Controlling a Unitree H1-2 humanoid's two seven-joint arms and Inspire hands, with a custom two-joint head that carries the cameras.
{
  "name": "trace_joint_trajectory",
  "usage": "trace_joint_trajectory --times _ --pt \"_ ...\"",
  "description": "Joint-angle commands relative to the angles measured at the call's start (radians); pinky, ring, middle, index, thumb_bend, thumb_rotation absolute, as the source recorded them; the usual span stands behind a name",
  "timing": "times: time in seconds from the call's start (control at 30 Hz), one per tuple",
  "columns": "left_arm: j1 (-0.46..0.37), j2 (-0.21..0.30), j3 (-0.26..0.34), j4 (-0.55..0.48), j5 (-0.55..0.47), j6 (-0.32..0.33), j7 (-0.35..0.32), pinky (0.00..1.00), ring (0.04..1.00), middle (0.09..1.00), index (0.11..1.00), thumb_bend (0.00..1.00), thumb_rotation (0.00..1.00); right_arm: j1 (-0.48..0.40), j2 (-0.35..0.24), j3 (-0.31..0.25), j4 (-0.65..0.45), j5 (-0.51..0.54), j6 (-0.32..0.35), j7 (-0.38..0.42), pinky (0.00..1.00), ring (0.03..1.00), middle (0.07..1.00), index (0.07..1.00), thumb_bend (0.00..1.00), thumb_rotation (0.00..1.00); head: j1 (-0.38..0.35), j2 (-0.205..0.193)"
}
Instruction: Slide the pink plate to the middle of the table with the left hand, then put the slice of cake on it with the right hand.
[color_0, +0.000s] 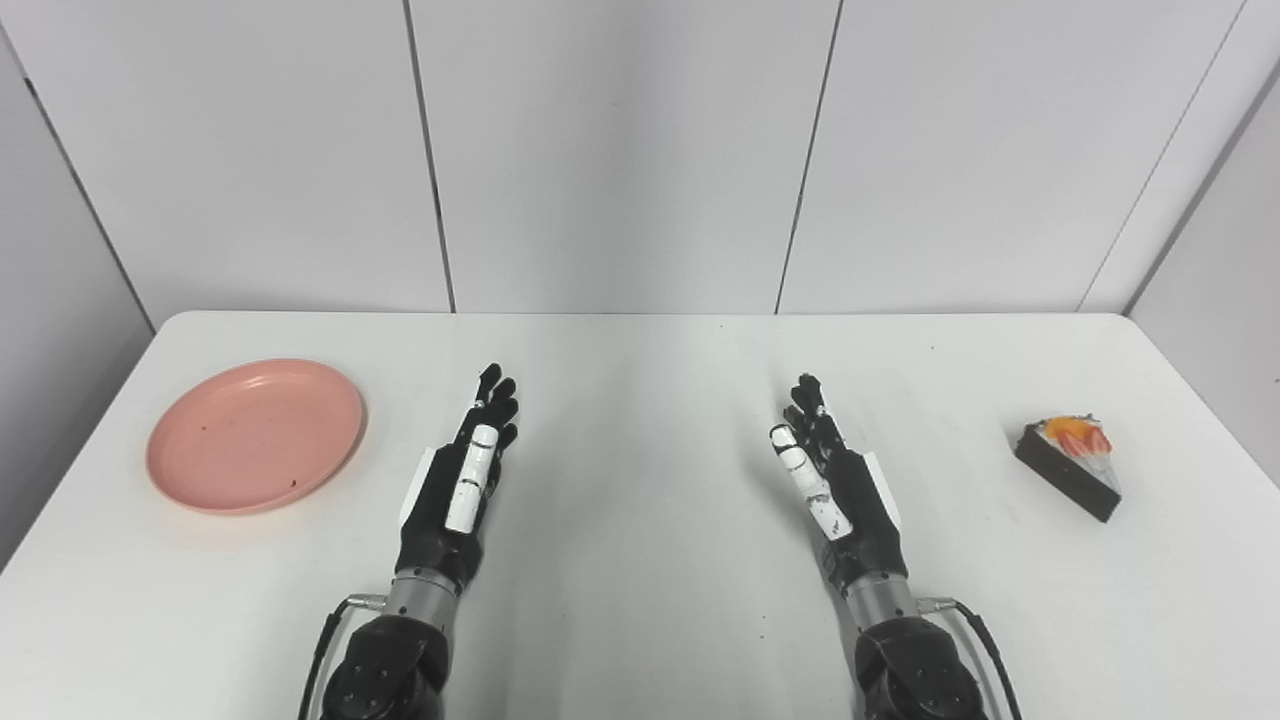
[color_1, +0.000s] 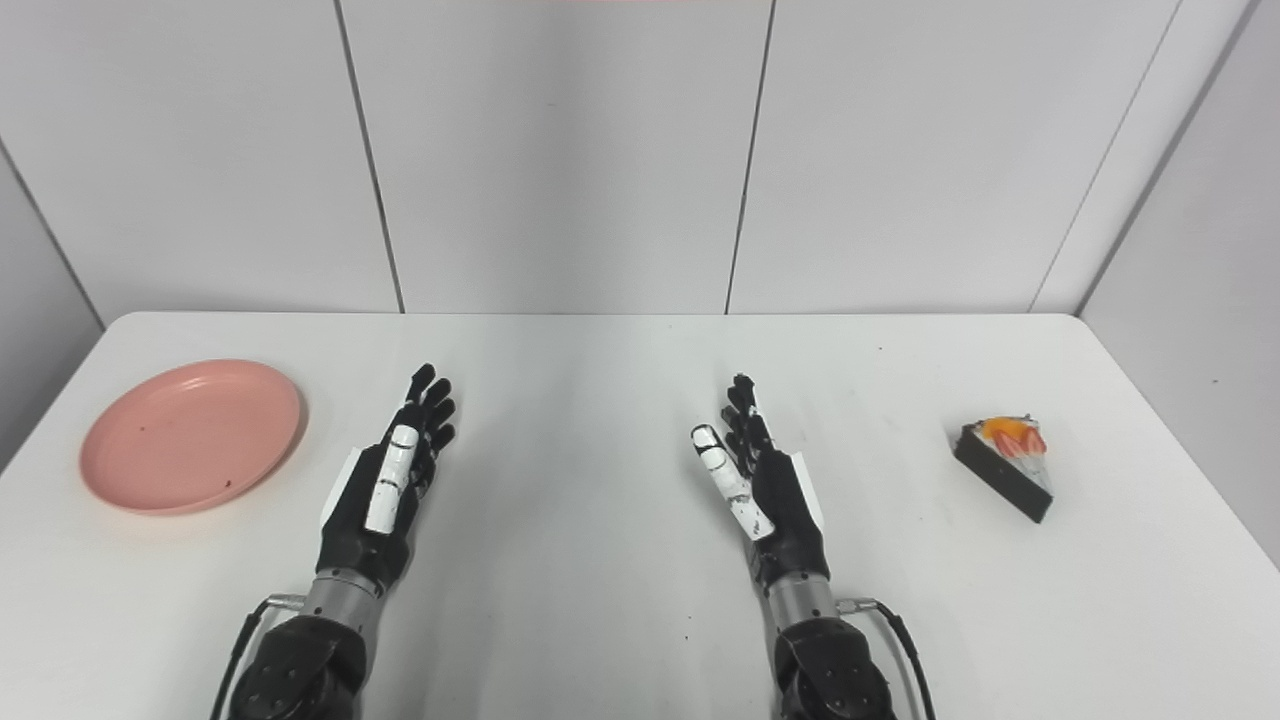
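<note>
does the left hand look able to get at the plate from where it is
Probably yes. The left hand is open, the plate lies just to its left, and only bare table shows between them.

We find no legible text, label, brand, number or sign on any surface in either eye view; nothing to record here.

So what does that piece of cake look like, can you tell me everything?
The slice of cake is a wedge with dark, chocolate-looking sides, a pale top, and red and orange fruit pieces on it. It looks whole and sits flat on the white table, far out on the right side near the edge. Nothing else touches it. The right robot hand hovers open well to its left.
</note>
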Motion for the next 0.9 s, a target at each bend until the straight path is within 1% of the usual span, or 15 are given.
trace_joint_trajectory --times 0.0,0.17,0.3,0.47,0.53,0.67,0.87 --pt "0.045 0.008 0.003 0.036 -0.001 -0.012 -0.003 1.00 1.000 1.000 1.000 0.59 0.97 0.005 0.006 0.000 -0.001 0.009 -0.013 0.005 1.00 0.972 0.988 1.000 0.57 0.74 0.001 0.001" --pt "0.044 0.005 0.007 0.043 -0.001 -0.026 0.002 1.00 1.000 1.000 1.000 0.60 0.94 0.004 0.002 0.004 -0.001 -0.001 -0.012 0.006 1.00 0.977 0.992 1.000 0.58 0.76 0.001 0.001" --pt "0.044 0.007 0.005 0.040 -0.005 -0.016 -0.004 1.00 1.000 1.000 1.000 0.61 0.95 0.005 0.003 0.003 0.000 -0.002 -0.017 0.003 1.00 0.974 0.989 1.000 0.58 0.76 0.002 0.005" --pt "0.042 0.004 0.007 0.046 -0.010 -0.026 -0.005 1.00 1.000 1.000 1.000 0.60 0.94 0.005 0.001 0.004 0.001 -0.003 -0.020 0.005 1.00 0.977 0.992 1.000 0.58 0.76 0.001 0.005" --pt "0.042 0.007 0.003 0.043 0.005 -0.028 0.002 1.00 1.000 1.000 1.000 0.60 0.96 0.005 0.002 0.003 0.003 0.001 -0.020 0.007 1.00 0.974 0.990 1.000 0.59 0.76 0.001 0.005" --pt "0.042 0.005 0.004 0.034 0.004 -0.024 0.005 1.00 1.000 1.000 1.000 0.59 0.95 0.007 0.003 0.004 -0.005 -0.005 -0.010 0.002 1.00 0.970 0.986 1.000 0.60 0.76 0.001 0.005" --pt "0.043 0.003 0.007 0.034 -0.005 -0.021 0.000 1.00 1.000 1.000 1.000 0.58 0.95 0.006 0.006 0.002 -0.006 0.000 -0.011 0.000 0.99 0.966 0.984 1.000 0.57 0.75 0.001 0.006"
